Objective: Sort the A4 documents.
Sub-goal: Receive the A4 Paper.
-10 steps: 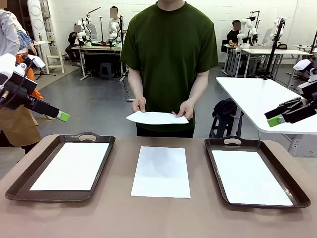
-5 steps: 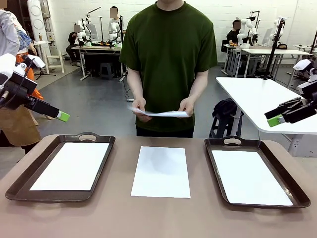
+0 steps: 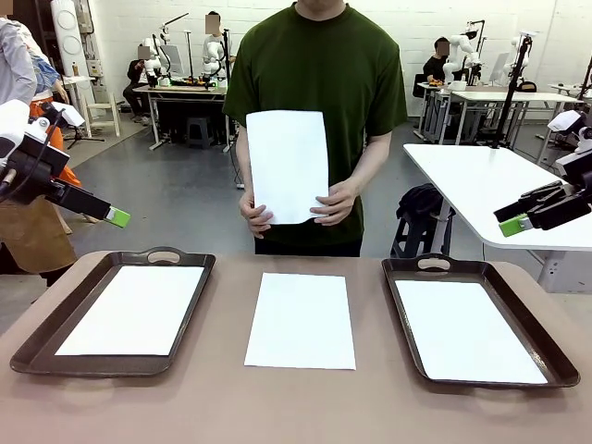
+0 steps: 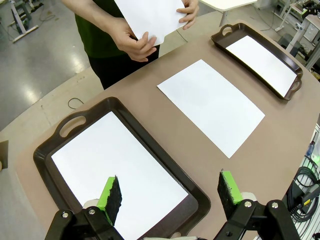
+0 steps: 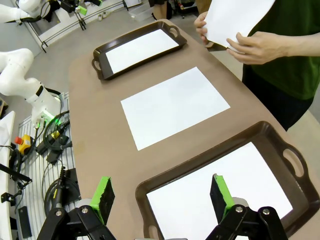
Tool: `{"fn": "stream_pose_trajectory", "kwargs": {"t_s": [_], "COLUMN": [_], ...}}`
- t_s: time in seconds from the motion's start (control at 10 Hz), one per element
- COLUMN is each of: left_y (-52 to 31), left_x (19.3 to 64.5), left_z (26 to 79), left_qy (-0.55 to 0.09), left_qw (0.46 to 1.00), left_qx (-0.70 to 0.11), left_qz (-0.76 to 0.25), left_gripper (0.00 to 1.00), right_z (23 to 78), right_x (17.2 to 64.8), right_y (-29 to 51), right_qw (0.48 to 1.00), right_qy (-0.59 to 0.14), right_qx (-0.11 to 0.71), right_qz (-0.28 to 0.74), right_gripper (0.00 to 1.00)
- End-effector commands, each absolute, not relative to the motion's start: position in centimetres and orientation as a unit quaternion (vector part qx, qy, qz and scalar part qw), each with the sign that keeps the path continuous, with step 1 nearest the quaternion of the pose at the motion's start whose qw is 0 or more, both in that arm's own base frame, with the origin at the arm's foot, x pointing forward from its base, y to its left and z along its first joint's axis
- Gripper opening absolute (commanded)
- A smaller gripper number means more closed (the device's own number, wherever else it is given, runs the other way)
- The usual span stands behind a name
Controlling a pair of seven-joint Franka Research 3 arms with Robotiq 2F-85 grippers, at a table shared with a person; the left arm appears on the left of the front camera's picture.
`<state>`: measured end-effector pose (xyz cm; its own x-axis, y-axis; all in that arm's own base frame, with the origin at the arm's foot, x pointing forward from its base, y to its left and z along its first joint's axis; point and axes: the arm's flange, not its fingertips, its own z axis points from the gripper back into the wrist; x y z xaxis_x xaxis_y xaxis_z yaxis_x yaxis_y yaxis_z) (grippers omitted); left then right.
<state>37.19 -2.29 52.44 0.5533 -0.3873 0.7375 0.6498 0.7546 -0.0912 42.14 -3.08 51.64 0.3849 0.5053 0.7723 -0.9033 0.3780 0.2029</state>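
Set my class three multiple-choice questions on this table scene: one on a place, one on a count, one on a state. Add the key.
1. Where does the loose sheet lie?
A) between the left tray and right tray
B) inside a tray
C) on the floor

2. How many white sheets are in sight?
A) two
B) four
C) six

3. How does the person keep the held sheet?
A) flat
B) upright
C) crumpled

Key:
1 A, it rests on the bare table between them.
2 B, a left-tray sheet, a right-tray sheet, the loose one and the held one.
3 B, it stands vertical before the chest.
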Motion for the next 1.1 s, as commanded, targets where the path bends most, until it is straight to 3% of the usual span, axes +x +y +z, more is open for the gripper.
{"fn": "stream_pose_trajectory", "kwargs": {"t_s": [0.0, 1.0], "left_y": [-2.19, -2.19], "left_x": [37.23, 37.23], "left_z": [52.33, 52.33], "left_qy": [-0.364, -0.364], "left_qw": [0.863, 0.863], "left_qx": [-0.181, -0.181], "left_qz": [-0.300, -0.300], "left_gripper": [1.00, 1.00], "right_z": [51.57, 51.57], "right_x": [42.14, 42.14], "right_y": [-2.97, -2.97], "right_qw": [0.762, 0.762], "right_qy": [-0.322, -0.322], "right_qx": [0.324, 0.324], "right_qz": [0.460, 0.460], "right_gripper": [1.00, 1.00]}}
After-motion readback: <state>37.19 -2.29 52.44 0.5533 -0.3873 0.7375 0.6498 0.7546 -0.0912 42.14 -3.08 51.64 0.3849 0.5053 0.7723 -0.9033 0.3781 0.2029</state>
